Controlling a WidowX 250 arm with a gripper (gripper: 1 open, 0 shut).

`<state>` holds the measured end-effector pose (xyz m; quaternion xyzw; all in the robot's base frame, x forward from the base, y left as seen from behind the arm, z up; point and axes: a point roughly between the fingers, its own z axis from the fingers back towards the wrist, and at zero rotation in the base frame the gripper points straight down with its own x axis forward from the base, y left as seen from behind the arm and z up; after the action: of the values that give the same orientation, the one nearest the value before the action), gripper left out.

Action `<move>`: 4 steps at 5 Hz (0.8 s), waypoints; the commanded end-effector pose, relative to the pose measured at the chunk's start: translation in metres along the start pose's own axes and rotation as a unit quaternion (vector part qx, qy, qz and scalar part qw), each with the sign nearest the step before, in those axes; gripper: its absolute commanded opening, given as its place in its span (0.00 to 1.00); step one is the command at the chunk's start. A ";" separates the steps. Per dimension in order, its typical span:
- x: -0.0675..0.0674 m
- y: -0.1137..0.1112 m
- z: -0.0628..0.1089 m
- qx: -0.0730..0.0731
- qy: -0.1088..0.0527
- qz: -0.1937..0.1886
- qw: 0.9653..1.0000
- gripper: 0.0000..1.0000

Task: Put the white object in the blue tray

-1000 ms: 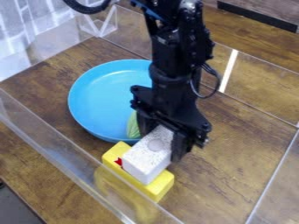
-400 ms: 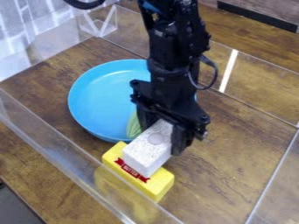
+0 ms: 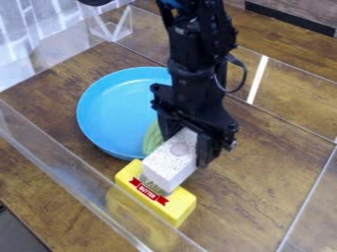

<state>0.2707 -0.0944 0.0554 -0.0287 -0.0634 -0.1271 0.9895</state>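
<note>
**White block pinched in the gripper above the yellow box, beside the blue tray**

The black gripper (image 3: 184, 148) points straight down from the arm, and its jaws are closed on the white object (image 3: 170, 165), pinching it at its upper end. The block is a white, speckled bar, held tilted: its top is tucked between the fingers, and its lower end slants down and toward the camera. That lower end sits right at the top face of the yellow box (image 3: 156, 192); whether it touches the box or hangs just clear of it cannot be told from this view.

The yellow box, with a red label on its top face, lies on the wooden desk (image 3: 283, 182) directly under the block, near the desk's front edge, where a clear plastic wall runs along the border.

The blue tray (image 3: 112, 108) is a round, shallow bright blue dish, much wider than the block. It rests on the desk to the left of and behind the gripper in the picture. Its near right rim lies just beside the gripper and the yellow box. A small green thing (image 3: 154, 140) shows at that rim, partly hidden behind the gripper; what it is cannot be made out. The white object is outside the tray, close to its right rim.
</note>
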 end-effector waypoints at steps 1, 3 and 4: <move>0.017 0.009 0.008 -0.002 -0.030 0.001 1.000 0.00; 0.017 0.012 0.003 -0.005 -0.027 0.000 1.000 0.00; 0.016 0.015 0.002 -0.005 -0.024 0.002 1.000 0.00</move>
<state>0.2796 -0.0853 0.0470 -0.0346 -0.0639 -0.1304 0.9888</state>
